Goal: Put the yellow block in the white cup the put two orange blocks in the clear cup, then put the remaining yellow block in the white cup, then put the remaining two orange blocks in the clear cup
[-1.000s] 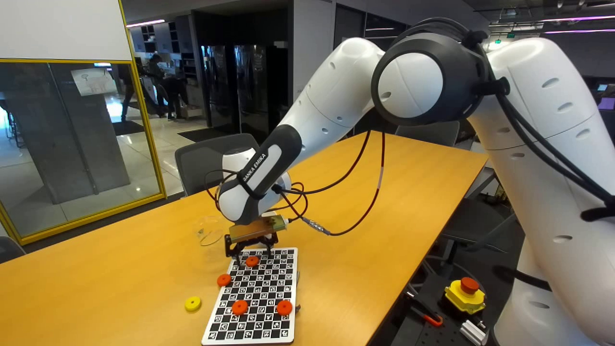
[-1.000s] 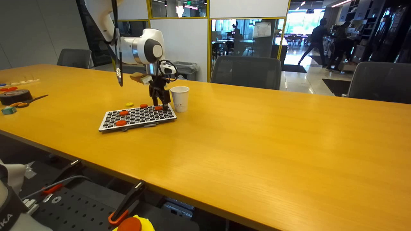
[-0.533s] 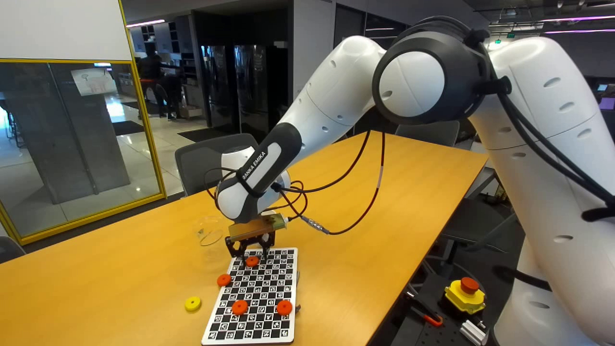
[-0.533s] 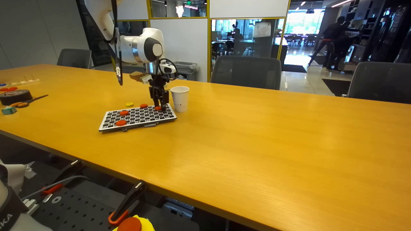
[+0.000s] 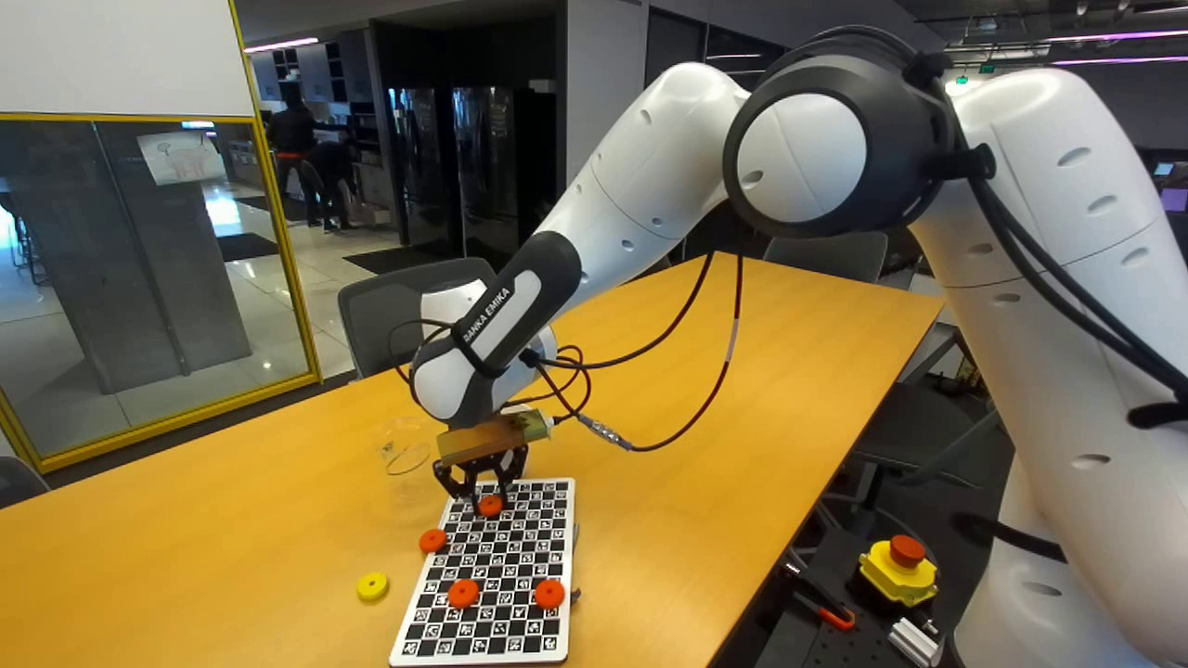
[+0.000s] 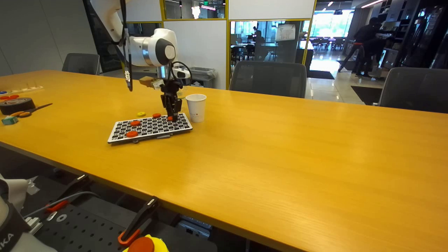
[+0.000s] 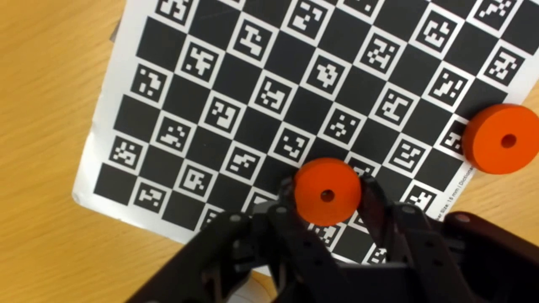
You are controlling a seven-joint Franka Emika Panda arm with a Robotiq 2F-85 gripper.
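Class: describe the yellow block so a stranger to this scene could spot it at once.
On the big wooden table lies a checkered board. Just off one long side sits the yellow block, a small disc. Its colour sets it apart from the four similarly shaped orange blocks nearby.

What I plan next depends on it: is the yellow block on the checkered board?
No, the yellow block lies on the table, apart from the checkered board.

Between your black jaws sits an orange-red block (image 7: 327,182); below, a black-and-white chequered board (image 7: 227,115); near them, a white cup (image 6: 196,108); farther off, a yellow block (image 5: 372,592).
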